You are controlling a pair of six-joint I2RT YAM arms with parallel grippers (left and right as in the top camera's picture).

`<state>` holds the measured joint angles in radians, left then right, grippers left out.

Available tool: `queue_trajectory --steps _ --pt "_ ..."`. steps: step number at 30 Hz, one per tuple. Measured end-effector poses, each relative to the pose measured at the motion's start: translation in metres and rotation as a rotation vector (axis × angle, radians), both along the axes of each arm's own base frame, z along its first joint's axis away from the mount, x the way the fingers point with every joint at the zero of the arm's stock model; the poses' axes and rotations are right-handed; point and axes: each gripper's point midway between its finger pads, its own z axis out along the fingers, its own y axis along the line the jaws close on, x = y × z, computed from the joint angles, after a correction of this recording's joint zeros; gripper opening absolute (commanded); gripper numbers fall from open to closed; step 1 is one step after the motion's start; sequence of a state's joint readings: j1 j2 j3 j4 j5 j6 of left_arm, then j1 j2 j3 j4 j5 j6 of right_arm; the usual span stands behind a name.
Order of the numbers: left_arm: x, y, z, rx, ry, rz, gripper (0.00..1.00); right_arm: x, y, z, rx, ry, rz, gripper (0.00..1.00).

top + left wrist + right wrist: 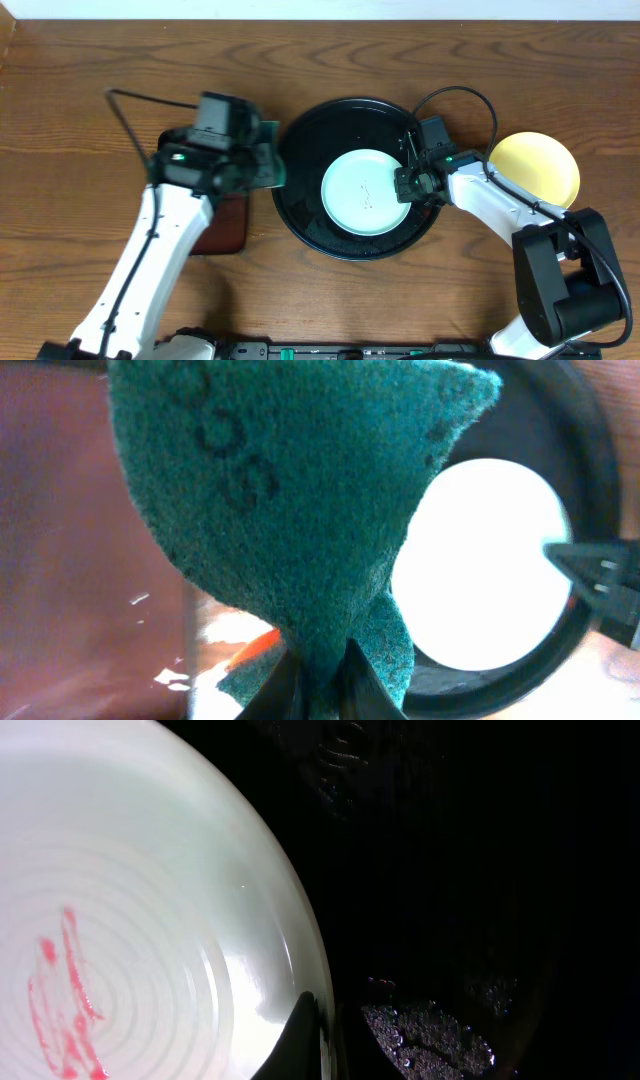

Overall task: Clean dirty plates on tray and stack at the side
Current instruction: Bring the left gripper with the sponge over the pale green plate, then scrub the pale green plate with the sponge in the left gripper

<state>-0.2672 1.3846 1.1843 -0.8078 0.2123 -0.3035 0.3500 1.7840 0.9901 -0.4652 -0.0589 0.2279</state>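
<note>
A pale mint-blue plate (365,192) lies in the middle of the round black tray (345,120). Reddish smears (65,1000) mark the centre of this plate (140,920). My right gripper (405,185) is shut on the plate's right rim; in the right wrist view one dark finger of the gripper (320,1040) lies over the rim, above the tray (460,870). My left gripper (262,160) hovers at the tray's left edge. It (322,680) is shut on a green scouring pad (290,490). A yellow plate (540,165) rests on the wooden table to the right of the tray.
A rectangular dark red-brown tray (225,230) lies under the left arm, left of the black tray. The right arm's base (565,280) stands at the front right. Cables loop behind both arms.
</note>
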Motion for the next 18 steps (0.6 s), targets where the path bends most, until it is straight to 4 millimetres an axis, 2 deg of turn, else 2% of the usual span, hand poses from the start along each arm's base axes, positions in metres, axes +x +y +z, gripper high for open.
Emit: queue_trajectory --steps 4,11,18 --pt "0.003 -0.043 -0.016 -0.017 0.015 -0.075 0.08 0.000 0.000 0.000 0.002 0.001 -0.006 0.01" --pt "-0.005 -0.118 -0.078 -0.057 0.142 -0.170 0.08 0.000 0.000 0.000 0.002 0.002 -0.009 0.01" --pt "-0.007 -0.168 -0.113 -0.147 0.194 -0.187 0.08 -0.001 0.000 -0.001 0.001 0.005 -0.010 0.01"
